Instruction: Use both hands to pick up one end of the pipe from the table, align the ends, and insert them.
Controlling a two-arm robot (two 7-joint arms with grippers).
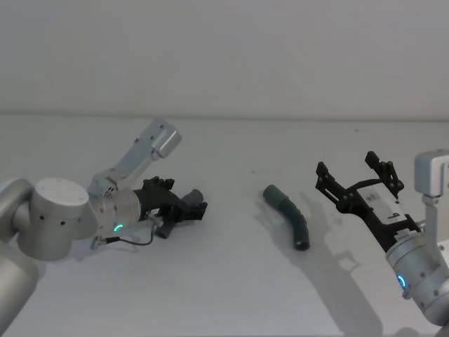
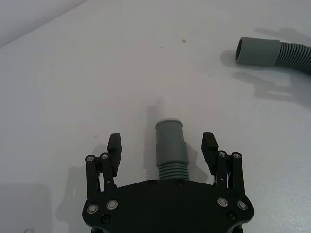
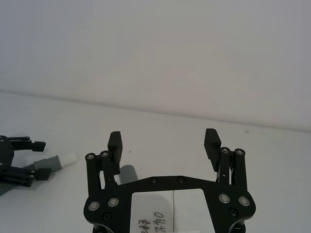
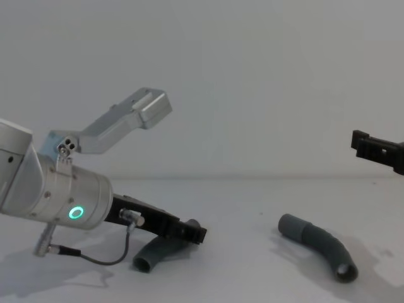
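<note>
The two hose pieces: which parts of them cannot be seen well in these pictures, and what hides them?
The left hose piece: left wrist view, its ribbed body runs under the frame of the open left end effector.
The right hose piece: same view, cut off by the right edge; right wrist view, mostly behind the right end effector.
Chest view: the right end effector is cut off by the right edge.

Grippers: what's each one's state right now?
Left gripper: open, straddling the stub-tipped pipe piece, not clamped.
Right gripper: open, holding nothing.
</note>
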